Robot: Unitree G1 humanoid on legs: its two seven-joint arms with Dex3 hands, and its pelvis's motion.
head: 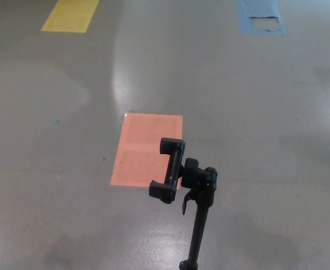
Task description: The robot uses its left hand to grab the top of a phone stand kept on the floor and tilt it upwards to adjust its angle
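With neither hand in view, the left one should come in spread and close on the black plastic clamp head (pixel 170 170) topping the slim black pole (pixel 199 233), just beside the salmon floor patch (pixel 145 149).

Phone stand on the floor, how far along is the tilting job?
Nothing looks done yet. The phone stand stands alone on the grey floor, its clamp empty and untouched. Neither robot hand is in view, so reaching, grabbing the top and tilting it upward all remain.
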